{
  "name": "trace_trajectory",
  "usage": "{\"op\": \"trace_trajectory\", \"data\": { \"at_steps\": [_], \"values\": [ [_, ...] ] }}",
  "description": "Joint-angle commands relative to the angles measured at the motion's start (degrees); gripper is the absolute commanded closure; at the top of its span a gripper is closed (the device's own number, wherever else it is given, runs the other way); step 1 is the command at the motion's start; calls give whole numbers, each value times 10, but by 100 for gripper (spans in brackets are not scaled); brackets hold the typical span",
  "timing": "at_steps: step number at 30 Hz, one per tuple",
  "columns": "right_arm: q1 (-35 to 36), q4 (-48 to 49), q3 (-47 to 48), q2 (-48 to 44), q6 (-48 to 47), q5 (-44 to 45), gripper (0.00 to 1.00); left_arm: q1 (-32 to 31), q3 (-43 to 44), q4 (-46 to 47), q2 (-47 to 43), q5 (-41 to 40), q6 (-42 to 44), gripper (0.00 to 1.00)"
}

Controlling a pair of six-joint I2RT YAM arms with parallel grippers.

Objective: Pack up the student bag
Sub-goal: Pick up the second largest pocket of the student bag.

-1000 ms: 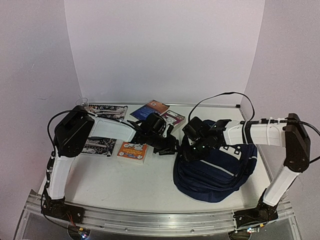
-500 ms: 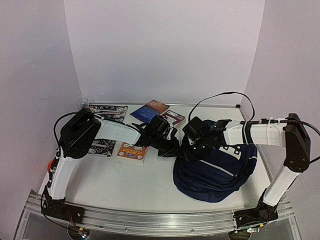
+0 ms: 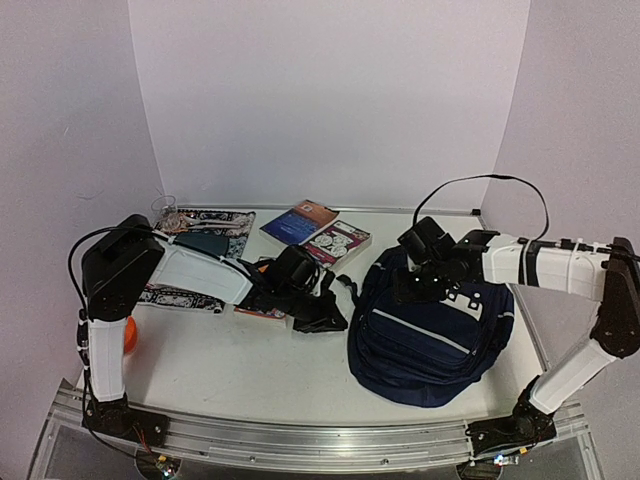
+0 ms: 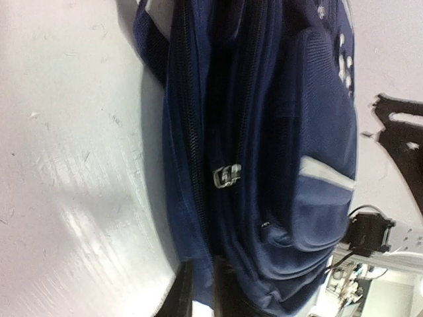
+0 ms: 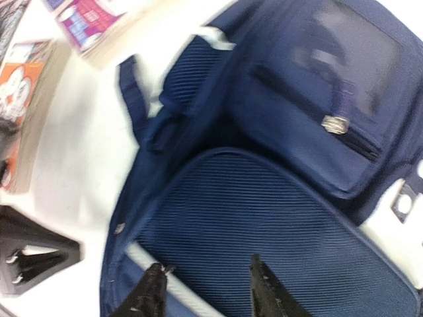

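Showing only overhead: orange object [image 3: 130,333], well apart from student bag [image 3: 430,330].

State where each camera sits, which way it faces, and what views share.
Top external: above and behind the arms, looking down at the table; both arms show, left pincer and right pincer at the student bag.
Left wrist: low over the table, facing the bag's side and a zipper pull; its fingertips show at the bottom.
Right wrist: above the bag, looking down on its front pocket; its fingertips show at the bottom.
Shared: all see the bag; right wrist and top see the left pincer and the orange book.
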Motion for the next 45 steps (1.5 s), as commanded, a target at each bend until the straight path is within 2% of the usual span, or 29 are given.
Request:
{"op": "trace_trajectory", "data": {
  "at_steps": [1,4,6,12,21,27,29,31,33,34,38,45],
  "values": [
    [-42,-30,-35,-48,13,17,51,7,2,17,-33,-28,0,81],
    [-70,-31,-55,-68,15,17,44,10,43,8,-1,-36,15,67],
    [-93,-33,-67,-80,15,14,40,10,85,-15,29,-42,34,61],
    [-133,-32,-91,-89,16,1,35,12,178,-79,108,-43,69,59],
    [-133,-6,-94,-49,-14,-35,32,13,160,-98,126,-65,71,60],
    [-133,41,-85,6,-47,-98,33,0,171,-98,142,-27,79,67],
    [-133,54,-76,31,-56,-113,34,-11,181,-95,145,-20,85,74],
    [-133,67,-65,50,-65,-133,36,-16,183,-91,144,-16,86,86],
    [-133,79,-51,70,-76,-145,37,-18,165,-81,128,-20,83,97],
    [-133,82,-44,78,-81,-148,37,-18,151,-72,113,-24,81,99],
    [-132,97,-13,105,-107,-160,38,-21,95,-41,32,-51,84,100],
    [-132,106,26,120,-140,-139,37,-55,76,-33,-69,-110,129,100]
  ]
}}
